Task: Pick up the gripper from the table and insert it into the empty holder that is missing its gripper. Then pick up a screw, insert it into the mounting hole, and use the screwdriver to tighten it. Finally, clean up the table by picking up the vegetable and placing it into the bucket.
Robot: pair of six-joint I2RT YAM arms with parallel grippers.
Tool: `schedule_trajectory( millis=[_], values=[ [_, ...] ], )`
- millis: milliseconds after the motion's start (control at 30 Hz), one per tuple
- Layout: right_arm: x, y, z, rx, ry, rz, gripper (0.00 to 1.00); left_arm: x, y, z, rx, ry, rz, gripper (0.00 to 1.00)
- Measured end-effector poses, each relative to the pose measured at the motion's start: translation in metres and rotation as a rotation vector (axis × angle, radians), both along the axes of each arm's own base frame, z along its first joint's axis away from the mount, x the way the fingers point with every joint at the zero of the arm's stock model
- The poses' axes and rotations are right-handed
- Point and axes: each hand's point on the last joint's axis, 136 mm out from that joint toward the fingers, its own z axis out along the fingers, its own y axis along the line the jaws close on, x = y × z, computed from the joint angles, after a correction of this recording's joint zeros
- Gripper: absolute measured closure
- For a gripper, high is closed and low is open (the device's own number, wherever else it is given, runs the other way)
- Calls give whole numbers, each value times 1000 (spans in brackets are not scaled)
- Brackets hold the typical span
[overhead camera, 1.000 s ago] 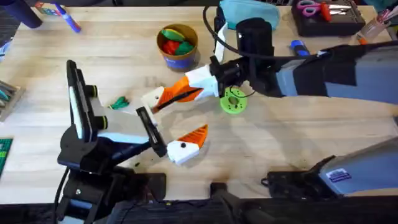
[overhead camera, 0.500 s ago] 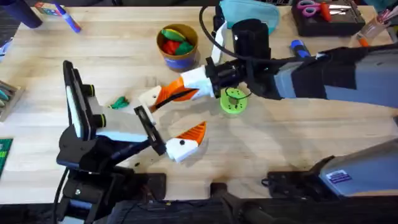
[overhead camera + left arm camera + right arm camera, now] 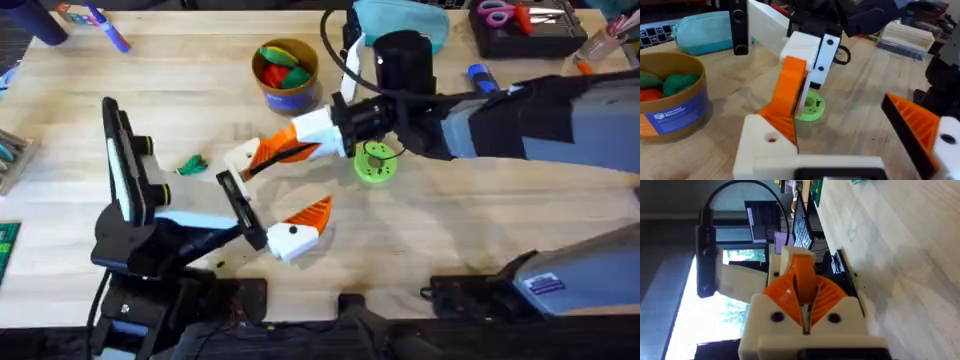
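Observation:
My right gripper [image 3: 292,147] reaches in from the right and is shut on the loose gripper piece [image 3: 245,158], clamping its orange pad. In the right wrist view the cream base of the gripper piece [image 3: 796,255] sticks out past the fingers [image 3: 830,295]. The left wrist view shows that base [image 3: 765,142] close beside my left gripper's white body, with the right gripper [image 3: 812,50] above it. My left gripper [image 3: 303,225] stands open and holds nothing; one orange finger [image 3: 915,125] shows. The green vegetable [image 3: 190,165] lies on the table [image 3: 480,215] to the left. The bucket [image 3: 285,72] stands behind.
The bucket holds red and green toy produce. A flat green disc with holes [image 3: 375,162] lies partly beneath the right gripper. A teal pouch [image 3: 400,18] and a black tray with scissors [image 3: 520,25] sit along the far edge. A blue marker [image 3: 110,30] lies far left.
The right gripper has shifted slightly left and back with the gripper piece. The left arm has edged a little to the left. Nothing moved in the last half second.

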Motion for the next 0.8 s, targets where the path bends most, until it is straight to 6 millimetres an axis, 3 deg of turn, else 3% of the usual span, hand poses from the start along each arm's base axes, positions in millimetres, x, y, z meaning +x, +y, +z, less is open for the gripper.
schedule_trajectory(
  millis=[133,400,800],
  values=[
    [-2,0,0,1,3,8,829,-2,-1,0,1,-4,-13,9],
    [-13,3,0,7,17,54,737,-11,-7,0,6,-17,-72,9],
    [-16,2,0,10,19,69,499,-13,-8,0,16,-38,-85,9]
  ],
)
